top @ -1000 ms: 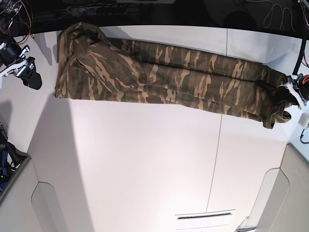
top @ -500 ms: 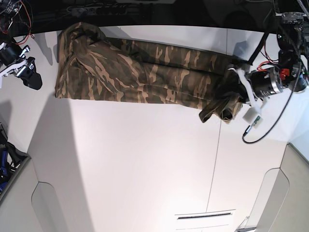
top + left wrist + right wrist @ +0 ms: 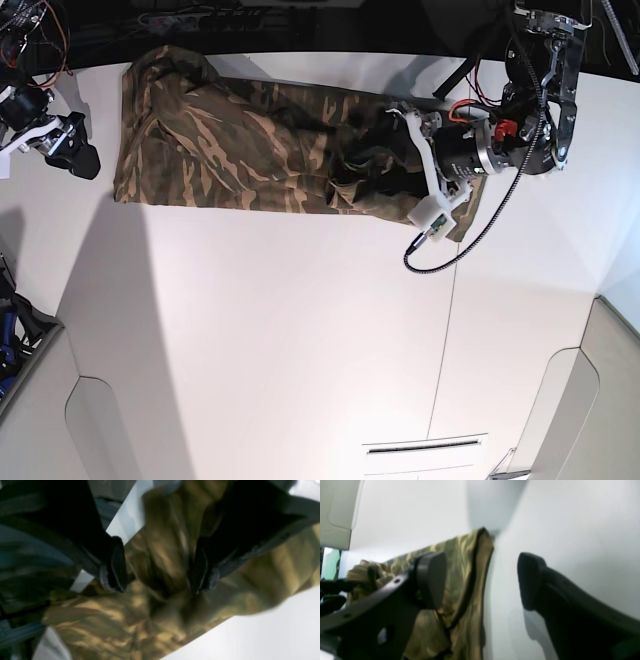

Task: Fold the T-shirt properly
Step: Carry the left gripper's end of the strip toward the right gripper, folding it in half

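Left claw (image 3: 385,150) has carried the T-shirt's (image 3: 230,140) right end leftward over its middle.
Its jaws now spread, releasing; right claw (image 3: 72,150) spread, empty; fold of the right third looks laid.

Surface: broad white matte tabletop (image 3: 300,330); a thin seam runs down its right part
Slot: narrow dark slit in a white plate (image 3: 425,447) near the lower edge
Corners: pale grey rounded panels (image 3: 80,420) at lower left and lower right
Background: dark strip with tangled red and black wires (image 3: 35,30) at upper left
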You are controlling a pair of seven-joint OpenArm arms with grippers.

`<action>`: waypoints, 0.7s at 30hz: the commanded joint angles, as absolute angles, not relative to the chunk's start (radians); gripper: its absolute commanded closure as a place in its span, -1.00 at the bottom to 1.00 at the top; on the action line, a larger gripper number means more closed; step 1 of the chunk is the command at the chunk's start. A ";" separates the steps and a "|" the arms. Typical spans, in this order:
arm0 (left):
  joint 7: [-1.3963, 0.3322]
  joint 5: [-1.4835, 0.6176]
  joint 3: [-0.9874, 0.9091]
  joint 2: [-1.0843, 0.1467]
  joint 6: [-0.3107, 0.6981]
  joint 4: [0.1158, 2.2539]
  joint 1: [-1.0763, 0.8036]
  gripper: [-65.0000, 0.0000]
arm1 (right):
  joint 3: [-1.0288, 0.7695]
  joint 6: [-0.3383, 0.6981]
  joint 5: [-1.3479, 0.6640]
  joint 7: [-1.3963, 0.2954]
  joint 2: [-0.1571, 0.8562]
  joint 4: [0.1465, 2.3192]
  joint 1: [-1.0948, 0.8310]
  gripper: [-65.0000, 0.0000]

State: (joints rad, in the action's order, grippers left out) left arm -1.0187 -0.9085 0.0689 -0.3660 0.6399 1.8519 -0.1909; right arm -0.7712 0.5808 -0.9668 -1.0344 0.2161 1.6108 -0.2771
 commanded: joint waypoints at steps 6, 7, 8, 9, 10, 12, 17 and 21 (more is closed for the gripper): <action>-0.988 -0.930 0.104 -0.347 0.647 1.868 -0.184 -0.33 | -0.729 0.592 -0.983 -1.021 0.235 1.626 -0.340 -0.35; -0.987 -0.931 0.104 -0.343 0.647 1.868 -0.183 -0.33 | -0.717 0.592 -0.984 -1.021 0.235 1.625 -0.346 -0.35; -0.987 -0.931 0.104 -0.337 0.647 1.868 -0.183 -0.33 | -0.705 0.592 -0.983 -1.020 0.235 1.625 -0.348 -0.35; -0.987 -0.930 0.104 -0.332 0.647 1.868 -0.184 -0.33 | -0.692 0.592 -0.983 -1.018 0.235 1.624 -0.350 -0.35; -0.987 -0.931 0.104 -0.328 0.647 1.868 -0.184 -0.33 | -0.677 0.592 -0.983 -1.018 0.235 1.624 -0.350 -0.35; -0.989 -0.930 0.104 -0.324 0.647 1.868 -0.184 -0.33 | -0.642 0.592 -0.983 -1.016 0.233 1.624 -0.350 -0.35; -1.010 -0.930 0.104 -0.324 0.647 1.868 -0.184 -0.33 | -0.532 0.591 -0.915 -0.968 0.232 1.621 -0.350 -0.35; -1.029 -0.930 0.104 -0.324 0.647 1.868 -0.184 -0.33 | -0.453 0.587 -0.904 -0.958 0.232 1.613 -0.350 -0.35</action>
State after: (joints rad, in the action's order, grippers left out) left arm -1.0458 -0.9081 0.1062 -0.3187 0.6399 1.8519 -0.1909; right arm -0.4492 0.5808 -0.8974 -0.9619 0.2188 1.6043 -0.3515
